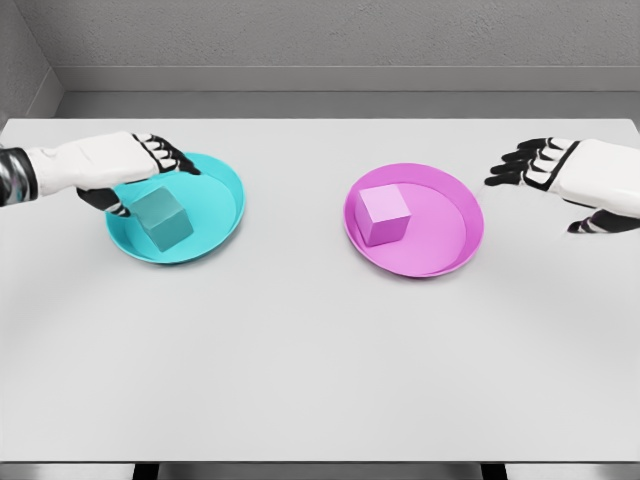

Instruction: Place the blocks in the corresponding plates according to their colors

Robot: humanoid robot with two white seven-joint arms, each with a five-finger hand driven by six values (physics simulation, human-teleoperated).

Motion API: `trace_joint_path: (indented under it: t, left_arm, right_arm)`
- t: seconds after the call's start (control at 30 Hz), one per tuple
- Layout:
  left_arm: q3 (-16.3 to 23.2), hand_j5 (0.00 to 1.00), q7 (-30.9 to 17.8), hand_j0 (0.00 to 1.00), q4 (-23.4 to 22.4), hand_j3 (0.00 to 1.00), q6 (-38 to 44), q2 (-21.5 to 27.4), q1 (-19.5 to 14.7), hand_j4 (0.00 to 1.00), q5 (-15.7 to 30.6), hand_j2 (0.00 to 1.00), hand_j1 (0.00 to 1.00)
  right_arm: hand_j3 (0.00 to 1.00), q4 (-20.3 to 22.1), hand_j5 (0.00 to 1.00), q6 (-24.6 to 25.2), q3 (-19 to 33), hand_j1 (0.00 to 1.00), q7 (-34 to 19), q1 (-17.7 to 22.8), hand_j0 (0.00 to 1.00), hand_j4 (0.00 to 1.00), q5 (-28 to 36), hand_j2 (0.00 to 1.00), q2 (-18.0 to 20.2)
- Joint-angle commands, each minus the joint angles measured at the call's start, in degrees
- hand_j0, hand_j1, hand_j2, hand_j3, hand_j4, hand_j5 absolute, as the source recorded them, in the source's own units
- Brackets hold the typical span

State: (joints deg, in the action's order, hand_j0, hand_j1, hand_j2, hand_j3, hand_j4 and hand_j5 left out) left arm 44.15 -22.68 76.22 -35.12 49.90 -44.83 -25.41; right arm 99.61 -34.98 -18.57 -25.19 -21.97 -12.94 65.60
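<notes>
Head view: the left hand [120, 170] hovers over the cyan plate [225, 190], thumb and fingers loosely spread around the teal block [163, 220] but seemingly not gripping it; the block rests inside the plate near its left rim. The pink block [384, 215] sits in the pink plate [455, 225], left of centre. The right hand [570, 180], fingers spread and empty, hangs near the table's [320, 370] right edge, apart from the pink plate. Bare tabletop lies between the plates and along the front edge
</notes>
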Motion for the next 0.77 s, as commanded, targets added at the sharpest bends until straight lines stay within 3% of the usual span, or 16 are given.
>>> trace_joint_path:
  t: [0.0,0.17,0.3,0.4,0.73]
  left_arm:
    - [-0.2,1.00,0.1,1.00,3.3,1.00,0.1,3.0,0.1,1.00,2.7,1.00,1.00]
    - [-0.9,1.00,0.1,1.00,6.3,1.00,0.1,7.9,1.1,1.00,5.3,1.00,1.00]
    - [-4.4,1.00,0.1,1.00,7.3,1.00,0.1,8.8,5.0,1.00,5.6,1.00,1.00]
    - [-4.5,1.00,0.0,1.00,7.4,1.00,0.1,9.7,6.3,1.00,5.6,1.00,1.00]
    - [-4.9,1.00,-0.1,1.00,6.8,1.00,0.1,10.5,6.6,1.00,5.6,1.00,1.00]
  right_arm:
    - [1.00,0.1,1.00,0.0,1.1,1.00,0.1,0.0,1.00,1.00,0.5,1.00,0.5]
    - [1.00,0.7,1.00,0.0,1.0,1.00,-0.4,-0.3,1.00,1.00,0.2,1.00,0.5]
    - [1.00,0.7,1.00,0.0,1.0,1.00,-0.5,-0.2,1.00,1.00,0.2,1.00,0.6]
    - [1.00,0.7,1.00,0.0,1.0,1.00,-0.5,-0.4,1.00,1.00,0.2,1.00,0.5]
    - [1.00,0.6,1.00,0.0,1.0,1.00,-0.5,-0.4,1.00,1.00,0.2,1.00,0.5]
